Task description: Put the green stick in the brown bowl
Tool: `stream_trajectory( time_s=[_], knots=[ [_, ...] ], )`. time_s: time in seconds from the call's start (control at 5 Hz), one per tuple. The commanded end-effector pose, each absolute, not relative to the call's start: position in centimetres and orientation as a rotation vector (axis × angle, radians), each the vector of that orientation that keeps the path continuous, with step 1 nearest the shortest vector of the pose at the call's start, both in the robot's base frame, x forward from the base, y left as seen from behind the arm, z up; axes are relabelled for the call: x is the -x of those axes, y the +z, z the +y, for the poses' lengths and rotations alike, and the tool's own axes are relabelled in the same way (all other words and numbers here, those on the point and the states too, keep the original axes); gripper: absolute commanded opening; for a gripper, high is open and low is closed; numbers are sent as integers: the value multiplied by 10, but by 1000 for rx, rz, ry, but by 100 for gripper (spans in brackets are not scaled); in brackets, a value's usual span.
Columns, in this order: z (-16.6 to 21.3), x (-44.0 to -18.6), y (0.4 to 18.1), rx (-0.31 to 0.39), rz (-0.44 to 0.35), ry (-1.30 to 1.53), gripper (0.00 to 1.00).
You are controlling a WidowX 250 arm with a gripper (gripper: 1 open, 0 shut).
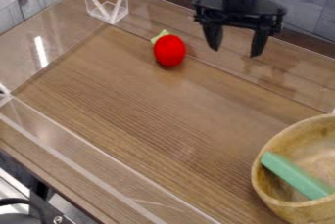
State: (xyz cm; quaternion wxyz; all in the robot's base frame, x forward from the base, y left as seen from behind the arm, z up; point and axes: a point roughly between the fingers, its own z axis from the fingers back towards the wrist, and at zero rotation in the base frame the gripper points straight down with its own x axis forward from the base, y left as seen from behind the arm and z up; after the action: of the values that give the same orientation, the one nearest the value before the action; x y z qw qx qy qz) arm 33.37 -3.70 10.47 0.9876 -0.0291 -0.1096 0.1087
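Observation:
The green stick (pixel 296 176) lies slanted inside the brown bowl (pixel 269 193), which sits at the table's bottom right corner and is cut off by the frame edge. My black gripper (pixel 238 44) hangs at the far side of the table, top right of centre, well away from the bowl. Its fingers (pixel 211 37) are spread wide and open, with nothing between them.
A red round fruit (pixel 169 51) rests on the wooden tabletop just left of the gripper. Clear acrylic walls (pixel 78 179) run along the table's left and front edges, with a clear bracket (pixel 108 6) at the back left.

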Motion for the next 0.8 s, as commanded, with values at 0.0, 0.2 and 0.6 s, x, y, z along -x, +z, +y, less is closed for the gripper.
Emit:
stream_trajectory(
  time_s=[0.0, 0.2, 0.6],
  knots=[
    [-28, -345, 122, 69, -304, 154, 100],
    [-19, -350, 115, 64, -300, 97, 100],
    [-24, -340, 122, 88, -317, 64, 100]
  ],
)
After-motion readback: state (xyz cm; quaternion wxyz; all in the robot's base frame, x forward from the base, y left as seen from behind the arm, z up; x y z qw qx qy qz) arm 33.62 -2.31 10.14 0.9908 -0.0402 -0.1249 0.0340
